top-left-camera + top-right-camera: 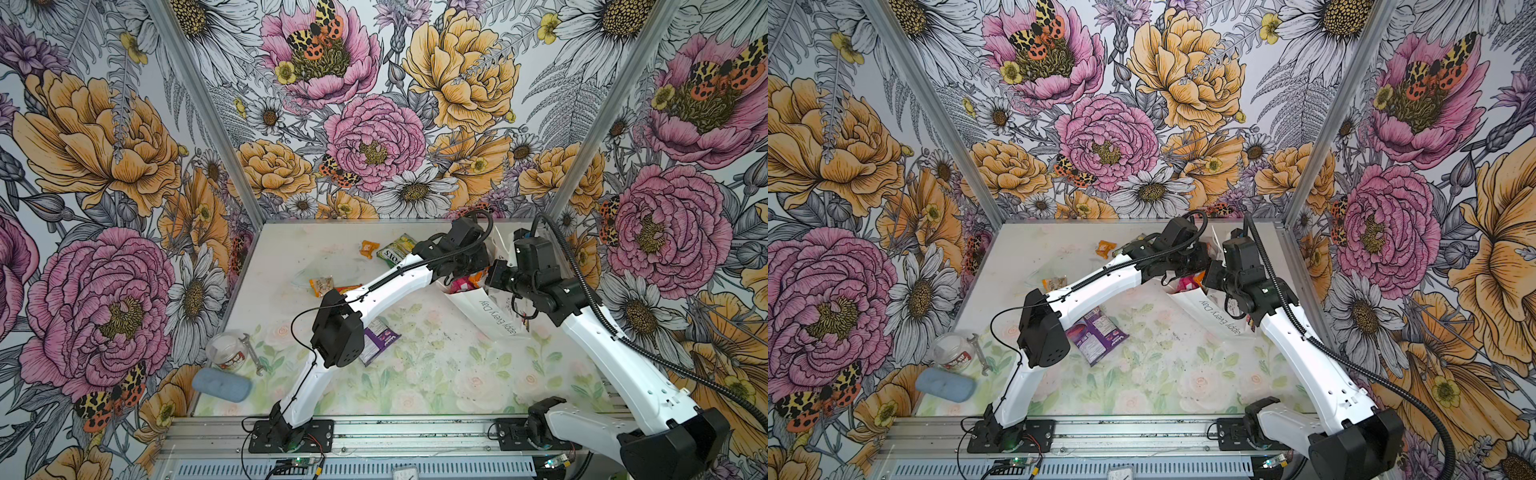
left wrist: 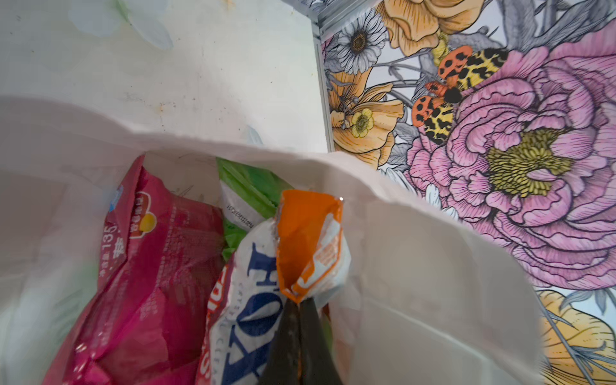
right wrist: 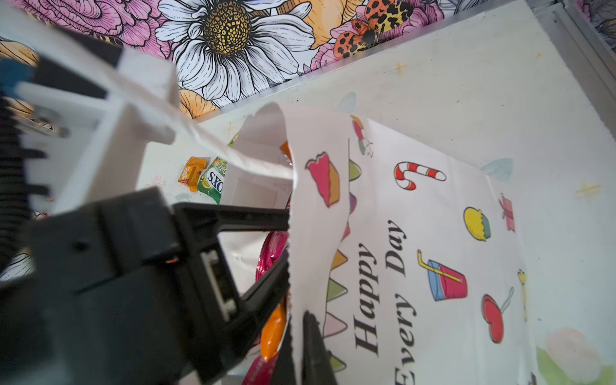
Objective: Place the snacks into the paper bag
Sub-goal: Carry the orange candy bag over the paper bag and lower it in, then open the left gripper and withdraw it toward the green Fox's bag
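Observation:
The paper bag (image 1: 494,318) leans open-mouthed at the back right, its "Happy Every Day" side (image 3: 383,293) facing my right wrist. My right gripper (image 3: 300,320) is shut on the bag's rim. My left gripper (image 2: 300,303) reaches into the mouth, shut on an orange and white snack packet (image 2: 310,240) with blue lettering. Beneath it in the bag lie a pink packet (image 2: 156,266) and a green one (image 2: 250,193). On the table lie a tiny orange packet (image 1: 367,248), a green-yellow FOX'S packet (image 1: 395,249), an orange packet (image 1: 322,286), a red-orange one (image 1: 347,288) and a purple one (image 1: 1098,336).
A clear plastic cup (image 1: 226,351), a wrench (image 1: 251,353) and a blue-grey oblong case (image 1: 221,385) lie at the front left. The left arm stretches diagonally over the middle of the table, above the purple packet. The back wall stands just behind the bag.

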Tool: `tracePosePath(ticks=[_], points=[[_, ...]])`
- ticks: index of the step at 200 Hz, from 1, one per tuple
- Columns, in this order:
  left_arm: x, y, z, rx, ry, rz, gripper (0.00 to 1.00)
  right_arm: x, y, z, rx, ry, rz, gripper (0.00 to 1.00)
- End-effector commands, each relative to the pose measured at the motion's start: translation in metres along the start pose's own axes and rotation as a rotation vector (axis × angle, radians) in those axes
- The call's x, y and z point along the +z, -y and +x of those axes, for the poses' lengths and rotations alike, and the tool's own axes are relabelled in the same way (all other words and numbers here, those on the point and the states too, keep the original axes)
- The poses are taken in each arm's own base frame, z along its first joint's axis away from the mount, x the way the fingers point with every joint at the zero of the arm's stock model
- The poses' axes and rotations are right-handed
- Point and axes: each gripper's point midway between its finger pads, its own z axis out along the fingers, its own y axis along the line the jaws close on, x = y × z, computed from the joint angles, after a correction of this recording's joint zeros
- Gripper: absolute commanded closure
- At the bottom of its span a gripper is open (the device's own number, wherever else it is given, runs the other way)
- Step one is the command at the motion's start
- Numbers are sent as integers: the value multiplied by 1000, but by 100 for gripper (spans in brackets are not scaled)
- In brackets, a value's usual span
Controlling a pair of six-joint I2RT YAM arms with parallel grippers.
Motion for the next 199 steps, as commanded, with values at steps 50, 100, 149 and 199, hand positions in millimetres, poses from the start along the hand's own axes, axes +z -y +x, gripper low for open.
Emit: tracePosePath(ticks=[50, 100, 149, 199], points=[[-35, -7, 5, 66, -16, -49, 78, -13, -20, -23, -13, 82, -74, 100], [-85, 10, -16, 134, 86, -33, 50, -13, -17, -22, -15, 88, -64, 100], [-169, 11, -37, 215, 262, -60, 33, -16, -17, -25, -16, 94, -65, 100], [-281, -33, -75, 208, 534, -125, 25, -25, -45, -43, -12, 111, -153, 100]])
